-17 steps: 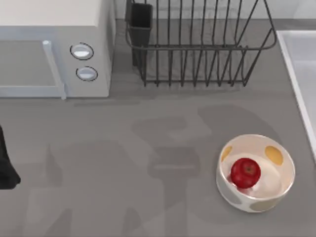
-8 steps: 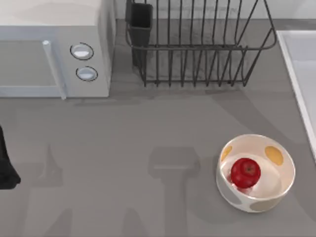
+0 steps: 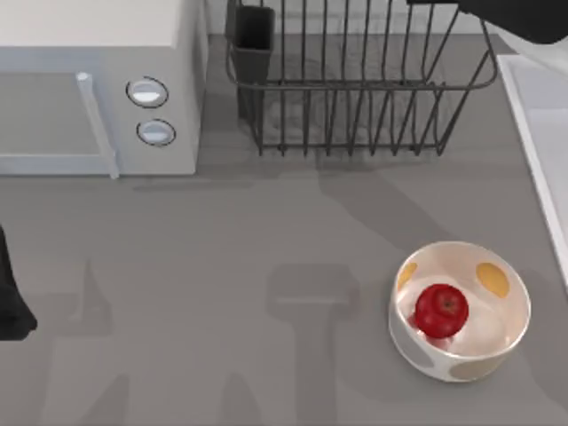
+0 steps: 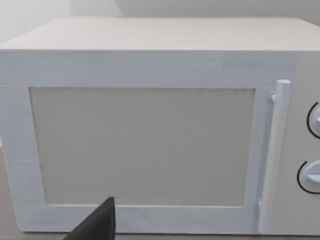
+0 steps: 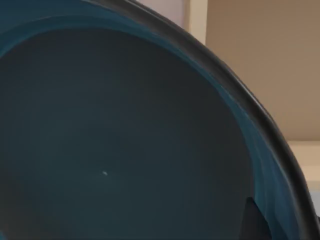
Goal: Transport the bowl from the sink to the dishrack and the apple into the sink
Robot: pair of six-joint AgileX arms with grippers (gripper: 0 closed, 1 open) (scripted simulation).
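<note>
**Bowl close at right wrist; apple in white bowl**

Top view: the dishrack (image 3: pixel 355 84) stands at the far middle of the desk (image 3: pixel 222 266), its black cup (image 3: pixel 253 40) at its left corner. A microwave (image 3: pixel 98 89) sits just left of it. The sink (image 3: pixel 543 133) runs along the right edge. A dark part of the right arm (image 3: pixel 524 18) reaches in at the far right corner, over the rack's right end. The apple (image 3: pixel 441 311) lies inside the white bowl (image 3: pixel 497 342), near right of the desk, close to the sink but apart from it. The left arm (image 3: pixel 11 302) is parked at the left edge.

Left wrist view: the microwave door (image 4: pixel 142 145) and handle (image 4: pixel 272 155) face the camera. One dark fingertip of the left pincer (image 4: pixel 97 225) shows; cannot tell whether it is open or closed.

Right wrist view: the bowl (image 5: pixel 125 135) is very close, teal inside with a dark rim. A dark fingertip (image 5: pixel 255 220) sits against its inner wall near the rim. Right pincer state: cannot tell.
</note>
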